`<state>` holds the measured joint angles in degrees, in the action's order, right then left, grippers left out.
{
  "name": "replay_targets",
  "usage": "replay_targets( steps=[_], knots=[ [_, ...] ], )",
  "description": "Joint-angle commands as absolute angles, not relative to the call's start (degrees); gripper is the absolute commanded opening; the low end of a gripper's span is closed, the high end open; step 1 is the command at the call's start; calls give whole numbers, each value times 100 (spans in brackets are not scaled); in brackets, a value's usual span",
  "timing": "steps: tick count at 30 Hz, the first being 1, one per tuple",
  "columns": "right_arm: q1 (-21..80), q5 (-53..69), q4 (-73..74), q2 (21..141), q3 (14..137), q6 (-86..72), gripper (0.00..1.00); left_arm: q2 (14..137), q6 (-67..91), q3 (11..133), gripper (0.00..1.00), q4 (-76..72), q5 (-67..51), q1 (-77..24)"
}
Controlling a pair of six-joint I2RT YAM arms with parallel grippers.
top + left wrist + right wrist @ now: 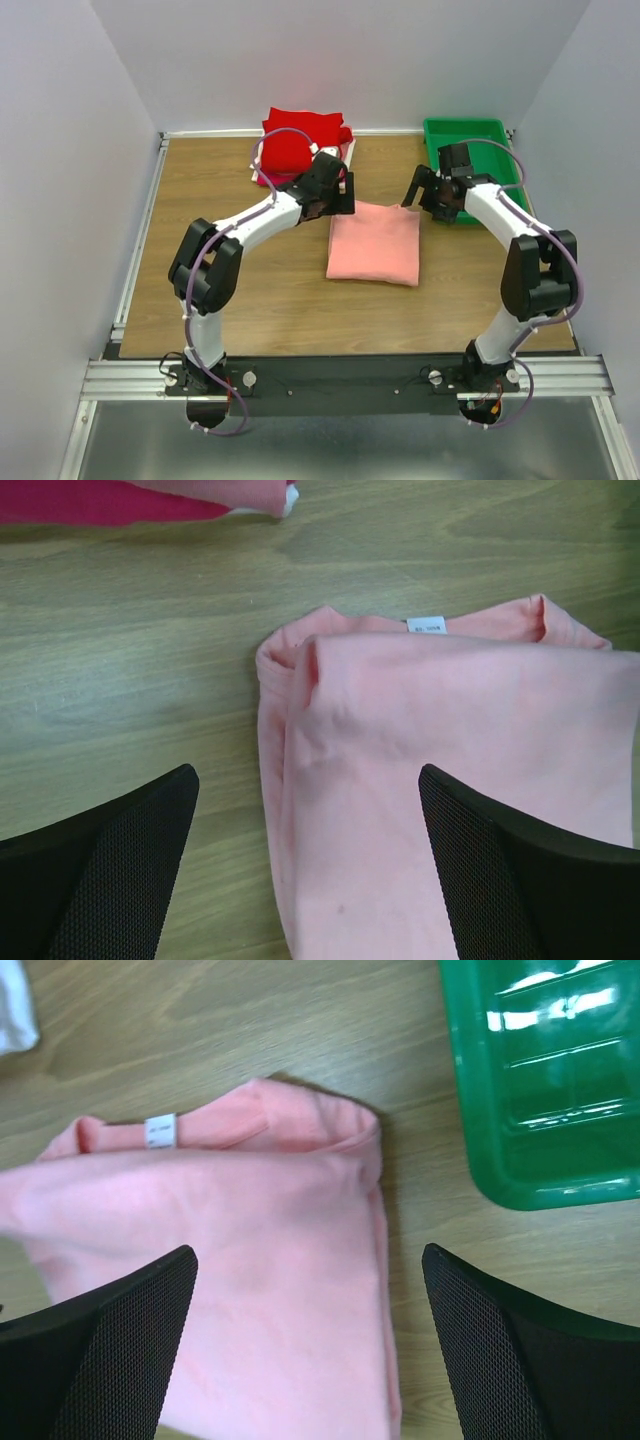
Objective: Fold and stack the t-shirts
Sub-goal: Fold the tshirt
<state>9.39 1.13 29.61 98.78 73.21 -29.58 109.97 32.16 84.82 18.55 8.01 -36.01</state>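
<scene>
The salmon-pink t-shirt [375,243] lies folded into a rectangle on the table, its white neck label at the far edge. My left gripper [343,198] hovers open over its far left corner; in the left wrist view the shirt [430,780] lies between and under my open gripper [310,880]. My right gripper [420,195] hovers open over the far right corner; the shirt [250,1260] covers the left and middle of that view under the gripper [310,1350]. A folded bright red t-shirt [300,140] tops a stack at the back, with magenta [266,178] and white [348,150] edges showing beneath.
A green plastic tray [470,150] stands at the back right, just beyond my right gripper, and also shows in the right wrist view [540,1070]. The stack's edge [120,500] lies close behind my left gripper. White walls enclose the wooden table.
</scene>
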Motion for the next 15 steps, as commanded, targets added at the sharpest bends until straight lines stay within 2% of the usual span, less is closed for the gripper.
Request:
replay_targets(
  steps=[1, 9, 15],
  knots=[
    [923, 746, 2936, 9467, 7260, -2839, 100, 10364, 3243, 8175, 98, 1697, 467, -3630],
    [923, 1098, 2576, 8236, 6136, -3005, 100, 9984, 3173, 7682, 98, 1003, -341, -3929],
    [923, 1687, 1820, 8480, 6090, -3243, 100, 11002, 3085, 8524, 98, 1160, -545, -3937]
  ],
)
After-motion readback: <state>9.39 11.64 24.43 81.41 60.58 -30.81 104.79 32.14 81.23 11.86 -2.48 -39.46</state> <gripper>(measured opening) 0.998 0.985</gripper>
